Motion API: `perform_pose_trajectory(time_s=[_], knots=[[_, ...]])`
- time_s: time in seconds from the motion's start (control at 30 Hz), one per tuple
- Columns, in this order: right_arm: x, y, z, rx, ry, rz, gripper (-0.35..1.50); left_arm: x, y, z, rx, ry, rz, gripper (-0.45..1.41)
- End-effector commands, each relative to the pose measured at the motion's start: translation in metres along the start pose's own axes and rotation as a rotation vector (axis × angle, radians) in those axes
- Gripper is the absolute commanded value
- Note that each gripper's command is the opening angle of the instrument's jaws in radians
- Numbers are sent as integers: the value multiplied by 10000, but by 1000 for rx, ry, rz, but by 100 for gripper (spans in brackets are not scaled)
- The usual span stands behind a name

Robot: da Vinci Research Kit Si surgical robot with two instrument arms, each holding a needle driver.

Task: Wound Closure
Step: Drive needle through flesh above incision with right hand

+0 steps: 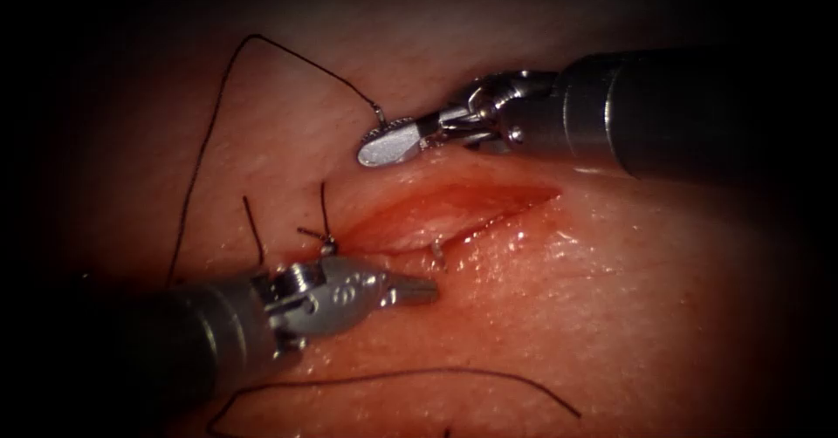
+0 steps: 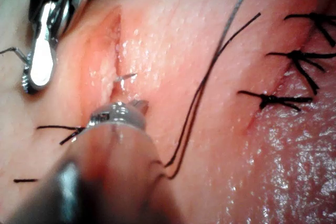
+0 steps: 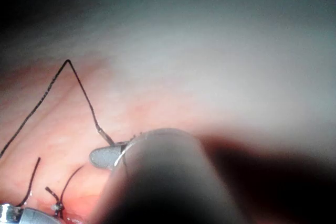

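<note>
We log right tool clamped on needle at its thread end, above cut | needle tip out at cut's lower lip | left tool closed, empty, nearer tip | thread trails left.

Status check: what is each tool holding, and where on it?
Right tool grips the needle near its thread end, above the cut; its tip emerges below. Left tool holds nothing.
</note>
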Motion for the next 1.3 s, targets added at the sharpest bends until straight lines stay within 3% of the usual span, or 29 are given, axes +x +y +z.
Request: perform_pose_trajectory(time_s=[0.03,0.2,0.37,0.83,1.1,1.3], knots=[[12,8,4,-43,37,-103,76,2,-2,7,1,1,0,-45],[37,13,-9,-205,131,-415,110,2,0,7,2,-2,0,-45],[50,9,-19,-378,159,-667,120,2,1,7,1,-5,0,-45],[45,4,-30,-526,73,-853,115,2,2,6,1,-6,-1,-45],[40,1,-40,-556,63,-866,110,3,2,7,2,-6,-1,-45],[38,-3,-32,-539,72,-872,105,3,2,7,2,-6,-1,-45]])
